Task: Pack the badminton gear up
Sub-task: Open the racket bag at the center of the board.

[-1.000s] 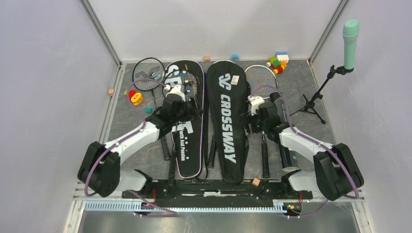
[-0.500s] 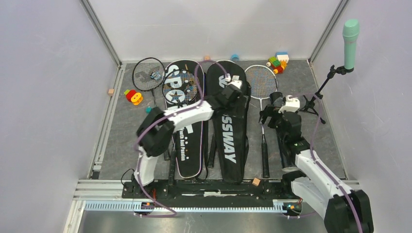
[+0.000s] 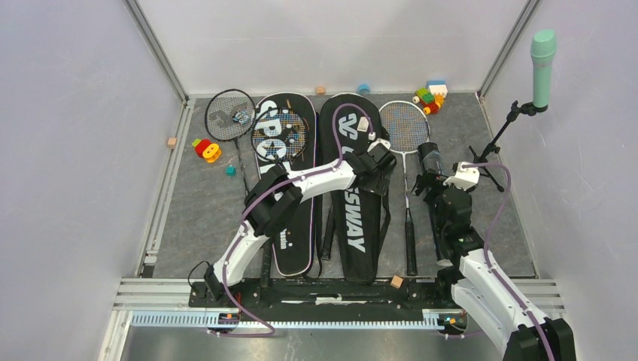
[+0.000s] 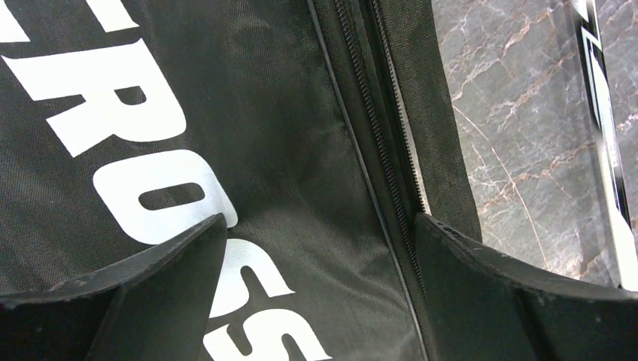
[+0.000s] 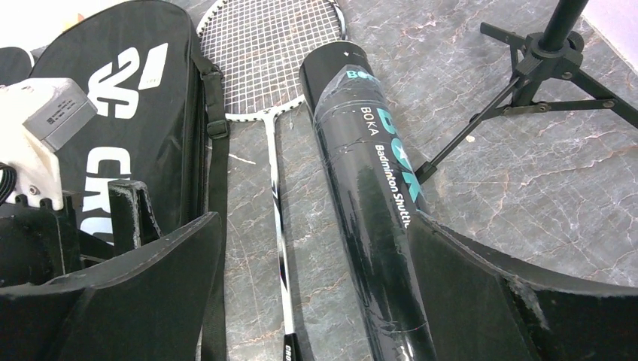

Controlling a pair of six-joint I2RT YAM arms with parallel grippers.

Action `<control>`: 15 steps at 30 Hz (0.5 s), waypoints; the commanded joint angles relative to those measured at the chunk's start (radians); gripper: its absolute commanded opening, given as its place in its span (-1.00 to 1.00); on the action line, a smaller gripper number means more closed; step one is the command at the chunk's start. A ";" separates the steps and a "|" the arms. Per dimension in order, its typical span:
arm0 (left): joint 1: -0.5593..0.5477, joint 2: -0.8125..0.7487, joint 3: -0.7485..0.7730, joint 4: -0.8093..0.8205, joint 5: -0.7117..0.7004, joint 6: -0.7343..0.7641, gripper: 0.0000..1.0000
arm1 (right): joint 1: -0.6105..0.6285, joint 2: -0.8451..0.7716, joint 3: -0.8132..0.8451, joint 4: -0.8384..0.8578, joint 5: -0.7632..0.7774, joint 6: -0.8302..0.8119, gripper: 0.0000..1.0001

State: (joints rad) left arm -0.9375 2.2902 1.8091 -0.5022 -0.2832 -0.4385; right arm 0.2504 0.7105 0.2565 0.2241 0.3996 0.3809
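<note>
A racket [image 3: 229,114] lies toward the far left corner of the desk [image 3: 199,203], its handle pointing at the near edge. Just right of it, the bag lettered SPORT [image 3: 290,241] lies lengthwise, with a second racket [image 3: 282,129] resting on its wide far end.

The left arm [image 3: 301,180] rises from the near edge and bends at the elbow over the SPORT bag. Its forearm stretches rightward to the right edge of the bag lettered CROSSWAY [image 3: 353,226]. The left claw [image 3: 380,160] points down there. Its fingers [image 4: 173,263] stand wide apart over the bag's zipper seam, gripping nothing.

A third racket [image 3: 405,124] lies on the bare desk between the CROSSWAY bag and the black tube [image 3: 429,153]. The tube lies lengthwise toward the right edge.

The right arm [image 3: 481,271] comes up from the near right corner and reaches toward the far edge, with its wrist raised. The right claw [image 3: 427,184] is spread wide above the tube. The tube runs below the fingers, closer to the right one, and I cannot tell whether it touches.

A microphone [image 3: 543,56] on a stand [image 5: 542,60] is near the right edge. Toy blocks [image 3: 429,94] sit at the far right corner.
</note>
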 commanded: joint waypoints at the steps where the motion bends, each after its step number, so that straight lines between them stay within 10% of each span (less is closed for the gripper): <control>1: -0.019 0.052 0.066 -0.058 -0.086 0.006 0.87 | -0.004 0.009 -0.003 0.031 0.037 0.006 0.96; 15: -0.035 0.212 0.219 -0.180 -0.182 0.005 0.20 | -0.004 -0.037 -0.013 -0.004 0.093 -0.009 0.96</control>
State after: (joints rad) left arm -0.9684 2.4153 2.0033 -0.5579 -0.3939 -0.4416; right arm 0.2504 0.7013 0.2535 0.2165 0.4370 0.3798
